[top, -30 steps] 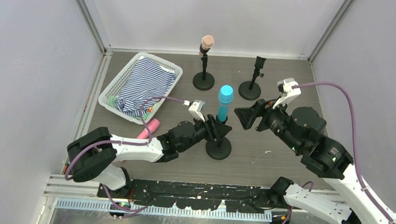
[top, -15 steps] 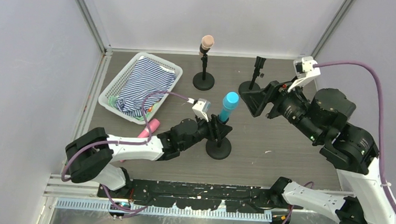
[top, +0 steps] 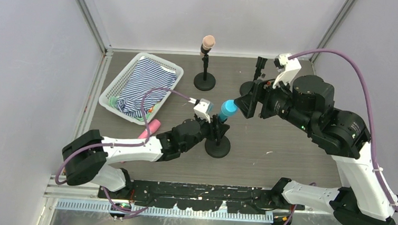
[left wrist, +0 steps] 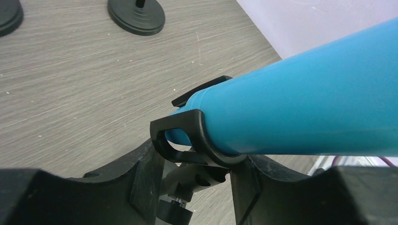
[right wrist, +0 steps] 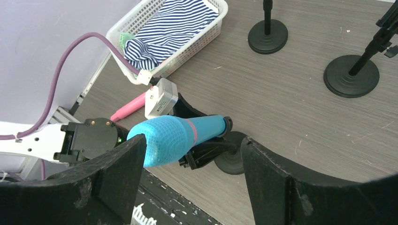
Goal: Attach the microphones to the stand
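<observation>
**Operator:** How are my arms set?

**Desk:** Your left arm lies low across the table (top: 281,150), reaching toward the middle. Its left gripper (top: 215,127) is clamped on the neck of the near stand (top: 218,146), just under the clip (left wrist: 187,129). Your right arm rears high from the right and bends back down. The right gripper (top: 243,102) points left with its fingers (right wrist: 117,178) spread wide, holding nothing.

**Operator:** Where are the microphones?

**Desk:** The blue microphone (top: 226,110) sits in that clip with its handle through the ring. It is tilted, and its mesh head is raised toward your right gripper, just beside it but not touching. The pink microphone (top: 151,128) lies flat on the table under your left arm, which hides part of it. Farther back, the peach-beige microphone (top: 208,41) stands upright in the far-left stand (top: 205,82).

**Operator:** What else is around them?

**Desk:** A white basket (top: 115,85) holding a striped cloth (top: 149,80) sits at the far left, well apart from the stands. A third stand (right wrist: 351,75) rises at the far right. From above, your right gripper covers part of its base.
</observation>
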{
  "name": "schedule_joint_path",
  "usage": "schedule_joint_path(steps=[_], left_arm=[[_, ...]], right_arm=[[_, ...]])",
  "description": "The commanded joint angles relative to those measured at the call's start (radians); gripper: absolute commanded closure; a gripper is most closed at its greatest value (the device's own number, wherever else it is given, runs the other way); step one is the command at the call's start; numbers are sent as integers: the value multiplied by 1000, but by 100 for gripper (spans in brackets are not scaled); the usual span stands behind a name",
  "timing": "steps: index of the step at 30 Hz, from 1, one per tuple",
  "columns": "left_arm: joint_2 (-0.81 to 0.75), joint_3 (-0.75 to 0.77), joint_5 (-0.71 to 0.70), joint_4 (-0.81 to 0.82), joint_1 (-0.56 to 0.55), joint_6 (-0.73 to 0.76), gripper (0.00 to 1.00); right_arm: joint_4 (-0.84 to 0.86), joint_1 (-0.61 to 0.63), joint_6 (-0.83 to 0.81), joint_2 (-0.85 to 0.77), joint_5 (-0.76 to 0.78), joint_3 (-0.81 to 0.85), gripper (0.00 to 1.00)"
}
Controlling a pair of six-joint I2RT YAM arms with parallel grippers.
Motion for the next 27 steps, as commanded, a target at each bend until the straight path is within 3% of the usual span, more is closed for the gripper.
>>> schedule_joint_path(steps=[1,9,14,18,27], left_arm=[[-2,19,-149,-139,7,121,50],[0,33,-214,-170,2,136,49],[-2,28,-234,-175,1,126,36],[-1,28,-229,-173,1,124,33],[12,32,-200,-153,1,131,32]], right_arm=[[-48,3,1,11,-26,70,22],[-138,5,27,113,-75,224,18],[-181,19,56,161,-66,260,10],[-154,49,63,166,-29,254,1],[-175,65,36,236,18,366,0]])
